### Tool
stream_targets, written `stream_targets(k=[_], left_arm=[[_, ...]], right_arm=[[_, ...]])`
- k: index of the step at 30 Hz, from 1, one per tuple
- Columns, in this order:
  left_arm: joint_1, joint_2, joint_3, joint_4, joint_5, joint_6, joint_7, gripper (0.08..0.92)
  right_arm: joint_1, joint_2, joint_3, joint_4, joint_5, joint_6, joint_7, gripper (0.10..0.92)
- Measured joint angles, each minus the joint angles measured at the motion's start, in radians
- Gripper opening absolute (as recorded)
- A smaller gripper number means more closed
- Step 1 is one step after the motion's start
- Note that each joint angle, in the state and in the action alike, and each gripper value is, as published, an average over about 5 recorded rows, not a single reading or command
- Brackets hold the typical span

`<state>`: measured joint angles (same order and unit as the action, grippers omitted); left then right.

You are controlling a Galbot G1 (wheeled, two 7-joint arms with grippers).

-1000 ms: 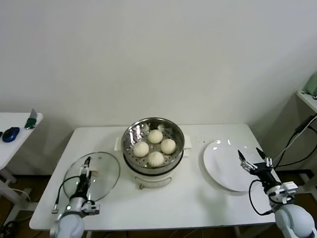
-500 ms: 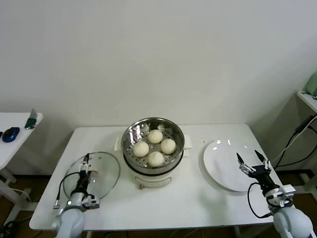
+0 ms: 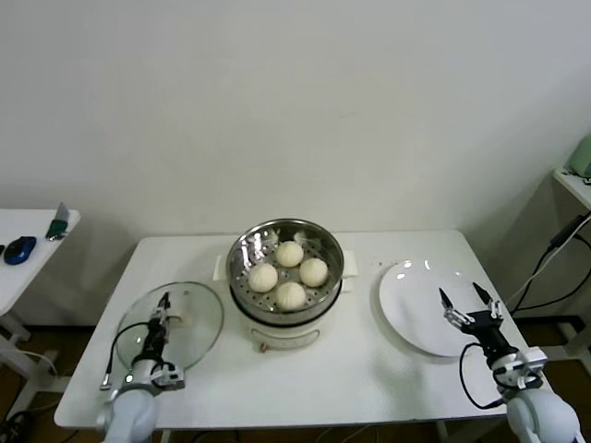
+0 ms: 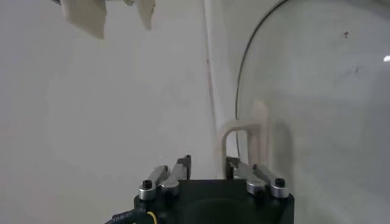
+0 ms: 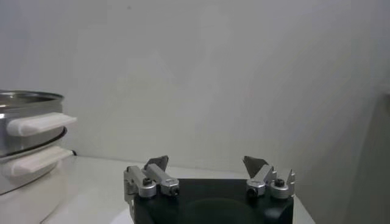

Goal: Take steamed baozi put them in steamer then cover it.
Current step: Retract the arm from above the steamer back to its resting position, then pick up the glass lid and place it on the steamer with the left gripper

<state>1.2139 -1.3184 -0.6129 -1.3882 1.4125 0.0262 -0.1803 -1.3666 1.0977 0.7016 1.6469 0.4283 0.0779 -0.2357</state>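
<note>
Several cream-white baozi [image 3: 289, 254] lie on the perforated tray inside the shiny steamer [image 3: 238, 254] at mid-table. The glass cover [image 3: 201, 312] lies flat on the table to the steamer's left. My left gripper [image 3: 163, 300] hovers over it; in the left wrist view its jaws [image 4: 208, 163] stand narrowed, closing around the cover's white handle [image 4: 244, 131] and beside the glass [image 4: 317, 91]. My right gripper [image 3: 458, 300] [image 5: 207, 161] stays open over the white plate [image 3: 411, 314], holding nothing. The steamer's side [image 5: 24, 122] shows in the right wrist view.
The white table's front edge [image 3: 305, 420] runs close below both grippers. A small side table [image 3: 32, 231] with a blue object [image 3: 18, 249] stands at the far left. A shelf edge [image 3: 577, 180] sits at the far right.
The left gripper's jaws have narrowed from wide open while staying at the cover's handle. The right gripper has drifted slightly nearer over the plate, still open.
</note>
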Motion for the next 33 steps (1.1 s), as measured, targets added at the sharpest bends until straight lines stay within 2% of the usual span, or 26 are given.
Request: stream_targets(k=[9,20,33], left_arm=[[0.019,0.013,-0.005,-0.026,-0.037,-0.001,0.01,0.164],[0.112,0.046,-0.038,-0.179,-0.108,0.054,0.012,0.15],[0.291,0.122,-0.061,-0.525,-0.154,0.287,0.012,0.15]], right_arm=[[0.009,0.004,-0.002,-0.009,-0.012,0.005,-0.001,0.823],[0.025,-0.018,-0.008,-0.025,-0.013,0.005,0.003,0.823],[0.075,-0.05,-0.05,-0.066,-0.029,0.014,0.012,0.823]])
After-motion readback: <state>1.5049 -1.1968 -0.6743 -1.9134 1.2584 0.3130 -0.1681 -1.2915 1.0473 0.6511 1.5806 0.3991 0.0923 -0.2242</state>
